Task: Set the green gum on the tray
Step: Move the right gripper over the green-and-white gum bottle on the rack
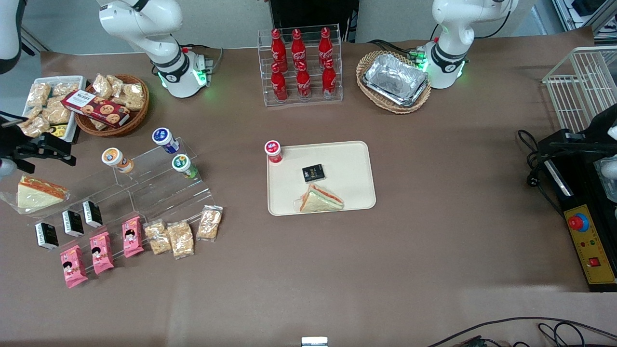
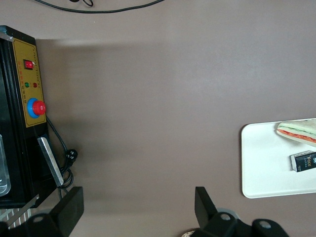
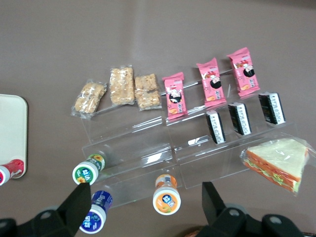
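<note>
Surface: brown table covered with snacks, seen from the front camera, with a clear stepped display stand (image 1: 144,188) toward the working arm's end.
Green gum: your target, the green gum (image 1: 184,166), stands on the clear stand, white lid up, untouched. A blue gum bottle (image 1: 165,140) sits just farther from the front camera, and an orange gum bottle (image 1: 117,160) stands beside it, closer to the working arm's end. In the right wrist view the green gum (image 3: 89,169) shows close to one fingertip.
Tray: the cream tray (image 1: 352,164) lies mid-table, well apart from the stand. It already carries a red gum bottle (image 1: 273,151) at one corner, a small black packet (image 1: 313,173) and a wrapped sandwich (image 1: 320,199).
Gripper: the gripper (image 3: 143,207) hangs above the stand's gum row with its jaws spread wide and nothing between them. In the front view it sits at the table edge at the working arm's end (image 1: 41,149).
Step in hand: by my reading, the approach; no grasp is made yet.
Next move: you likely need to centre the fingers over the green lid, descend without knocking the blue bottle, close, then lift clear of the stand.
Placement: bare tray surface near the red bottle looks free.
</note>
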